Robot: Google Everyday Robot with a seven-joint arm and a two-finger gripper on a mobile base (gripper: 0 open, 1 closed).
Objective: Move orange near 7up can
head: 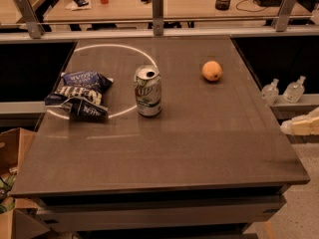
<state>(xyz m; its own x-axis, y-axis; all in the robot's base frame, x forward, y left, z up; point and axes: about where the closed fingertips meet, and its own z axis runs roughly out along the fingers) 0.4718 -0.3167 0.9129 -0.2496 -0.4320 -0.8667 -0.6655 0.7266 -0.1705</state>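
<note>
The orange [212, 70] lies on the dark table [199, 148], right of centre towards the back. The 7up can [148, 91] stands upright near the table's middle, about a can's height to the left of the orange and a little nearer the front. My gripper [301, 126] shows only as a pale shape at the right edge of the camera view, beside the table's right side and well away from both the orange and the can. It holds nothing that I can see.
A dark blue chip bag [78, 95] lies left of the can, on a white ring painted on the table. Two small clear bottles [282, 90] stand on a ledge off the right side. A cardboard box [12, 148] sits at the lower left. A railing [158, 11] runs along the back.
</note>
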